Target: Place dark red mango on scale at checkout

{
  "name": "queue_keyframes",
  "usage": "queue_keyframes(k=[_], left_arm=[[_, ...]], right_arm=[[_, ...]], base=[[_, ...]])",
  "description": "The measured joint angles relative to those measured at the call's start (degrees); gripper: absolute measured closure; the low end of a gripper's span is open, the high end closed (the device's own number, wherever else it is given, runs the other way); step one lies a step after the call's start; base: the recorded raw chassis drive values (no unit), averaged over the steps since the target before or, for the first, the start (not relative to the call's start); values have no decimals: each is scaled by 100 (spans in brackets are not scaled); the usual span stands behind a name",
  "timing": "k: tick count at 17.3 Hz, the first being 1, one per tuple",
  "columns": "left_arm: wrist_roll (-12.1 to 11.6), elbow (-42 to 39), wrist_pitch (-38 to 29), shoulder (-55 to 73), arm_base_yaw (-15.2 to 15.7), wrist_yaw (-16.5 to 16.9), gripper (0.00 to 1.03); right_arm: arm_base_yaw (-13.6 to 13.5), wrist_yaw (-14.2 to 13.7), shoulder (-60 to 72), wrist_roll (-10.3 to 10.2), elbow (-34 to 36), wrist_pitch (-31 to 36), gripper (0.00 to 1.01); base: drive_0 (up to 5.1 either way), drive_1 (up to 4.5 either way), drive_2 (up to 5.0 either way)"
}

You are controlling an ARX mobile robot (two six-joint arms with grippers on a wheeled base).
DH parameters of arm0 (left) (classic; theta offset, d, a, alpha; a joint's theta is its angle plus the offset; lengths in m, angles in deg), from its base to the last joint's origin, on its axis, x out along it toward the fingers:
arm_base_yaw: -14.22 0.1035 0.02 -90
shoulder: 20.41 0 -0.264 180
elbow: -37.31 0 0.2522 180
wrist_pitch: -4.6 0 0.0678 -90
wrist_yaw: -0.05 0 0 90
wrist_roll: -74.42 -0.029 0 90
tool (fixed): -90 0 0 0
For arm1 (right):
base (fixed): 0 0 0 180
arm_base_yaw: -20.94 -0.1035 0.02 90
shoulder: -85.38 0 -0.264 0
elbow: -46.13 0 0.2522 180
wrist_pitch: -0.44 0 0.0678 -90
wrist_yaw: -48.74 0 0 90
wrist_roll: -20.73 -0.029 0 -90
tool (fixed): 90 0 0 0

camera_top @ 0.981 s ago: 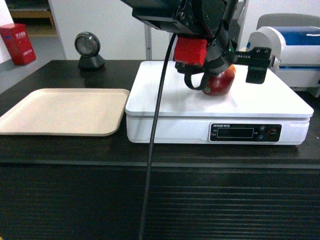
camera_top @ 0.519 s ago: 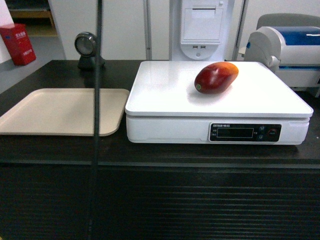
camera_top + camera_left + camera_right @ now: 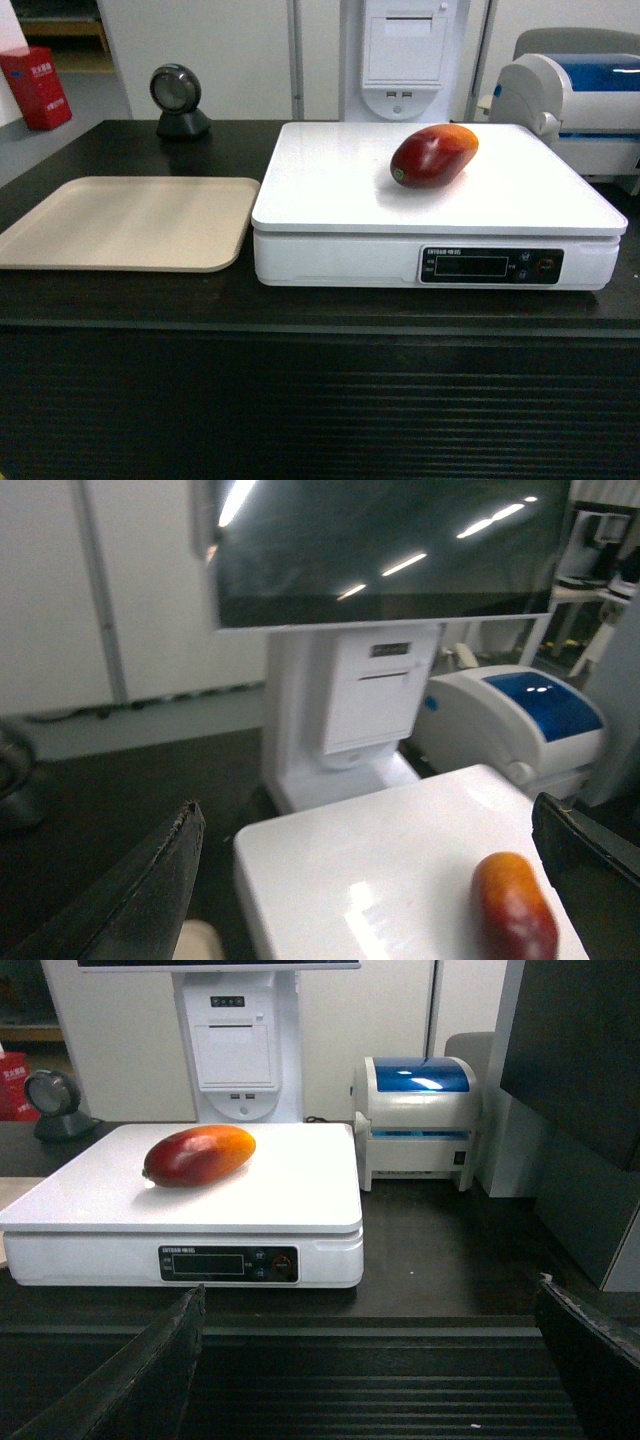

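The checkout (image 3: 320,400) is a long black desk with a ribbed front. It fills the whole bottom of the head view.

On top of it sits the scale (image 3: 440,225), a big flat white square with a dark strip and buttons on its front. It takes up the middle and the 3 o'clock side of the desk.

Just beside the scale, at 9 o'clock from it, lies a flat beige tray (image 3: 120,222). The two are close, but I cannot tell if they touch.

At 3 o'clock from the scale, toward the back, stands a white and blue printer (image 3: 580,100). Behind the scale, at 12 o'clock, rises a white stand (image 3: 405,55) with a slot in it. The left wrist view shows a dark screen (image 3: 385,550) on top of that stand.

A small round black scanner (image 3: 178,98) sits at the back of the desk, at 12 o'clock from the tray. A red box (image 3: 36,87) stands far back at 10 o'clock.

The dark red mango (image 3: 434,155) lies on its side on the scale's white top. It is toward the back, a little to the 3 o'clock side of the middle. Its orange end points to 2 o'clock. Nothing is touching it but the scale.

The left gripper (image 3: 380,880) is spread wide, with nothing between its dark fingers (image 3: 120,900). The right gripper (image 3: 370,1370) is spread wide too and holds nothing.
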Motion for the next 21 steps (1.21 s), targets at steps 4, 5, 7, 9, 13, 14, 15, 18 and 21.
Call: queue_keyframes(k=[4,5,7,9,13,14,15,18,21], left_arm=[[365,-1351,-664,-1198,1213,678,5],[474,-1556,-763,-1460,1460,767,5],[546,-1764,-925,-1683,1814,866,5],[7,-2365,-389,-2286,1880,-420,23],[-544,-4332,-1056,-3685,1797,-894,68],[-555,-4708,-1167,-3840,1718,-953,79],[-557,-5101,-1257,-4009,1652,-1010,91],[-577,-5866,-1438,-4660,1499,-1178,101],[-579,-6411,-1384,-5180,1078,-1523,101]], right_arm=[[0,0,0,0,0,0,3],[0,0,0,0,0,-2,3],[0,0,0,0,0,0,3],[0,-2,0,-2,0,0,3],[0,0,0,0,0,-2,3],[0,0,0,0,0,0,3],[0,0,0,-2,0,0,3],[0,0,0,-2,0,0,3],[0,0,0,-2,0,0,3]], base=[[0,0,0],[0,0,0],[0,0,0],[0,0,0],[0,0,0],[0,0,0],[0,0,0],[0,0,0],[0,0,0]])
